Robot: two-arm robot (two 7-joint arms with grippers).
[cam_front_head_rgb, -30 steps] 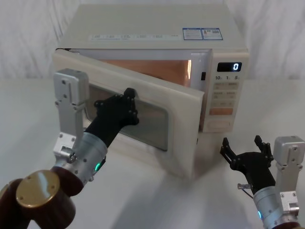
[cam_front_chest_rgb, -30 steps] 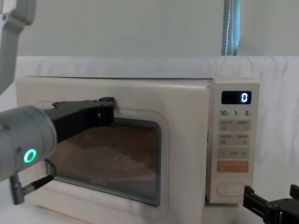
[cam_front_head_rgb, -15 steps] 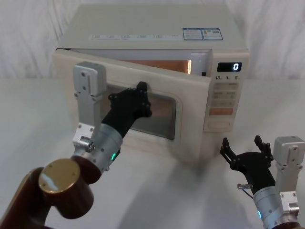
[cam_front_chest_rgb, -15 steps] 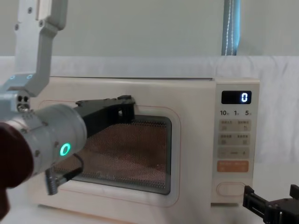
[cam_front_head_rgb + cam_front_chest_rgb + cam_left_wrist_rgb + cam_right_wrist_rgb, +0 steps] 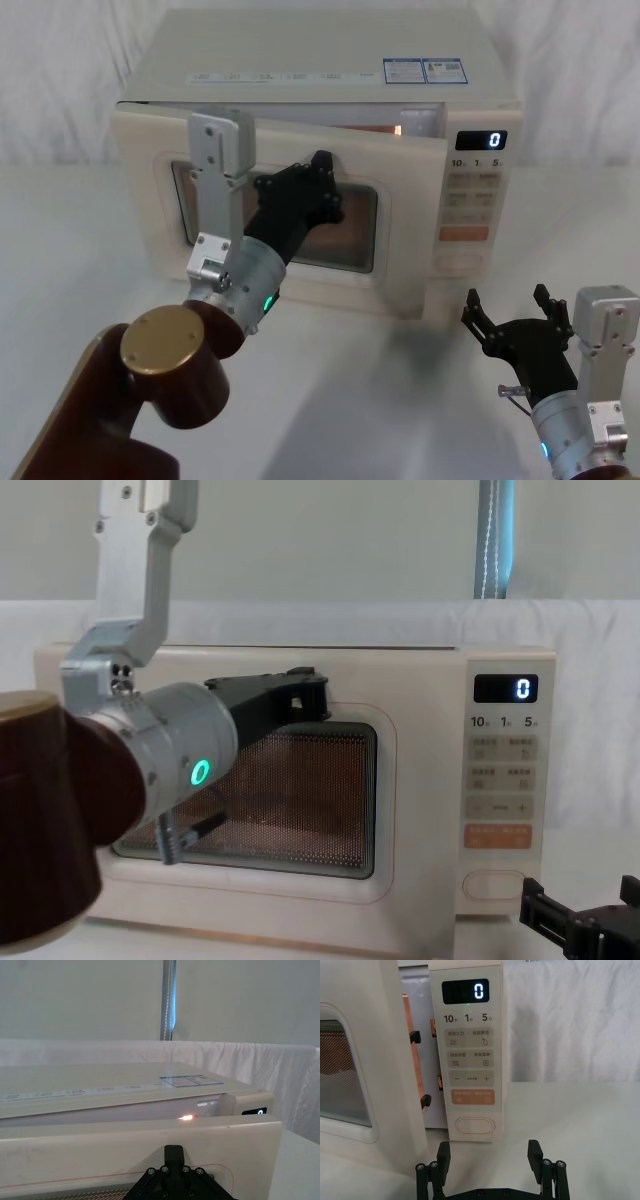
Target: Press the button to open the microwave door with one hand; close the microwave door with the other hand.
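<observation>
Left gripper (image 5: 322, 172) pushing the microwave door (image 5: 400, 250), now nearly shut; right gripper (image 5: 510, 304) parked with jaws wide apart, holding nothing

Left fingertips sit against the upper frame of the door just above the dark window; can't tell whether its jaws are apart or together. Since the earlier frames the door has swung from well open to a narrow gap at the latch edge, with the cavity light glowing through along the top and side, and the left arm has followed it in toward the microwave (image 5: 330, 50). Right gripper is unchanged, low over the table in front of the control panel, just short of the button (image 5: 475, 1125) and not touching it. Display reads 0
</observation>
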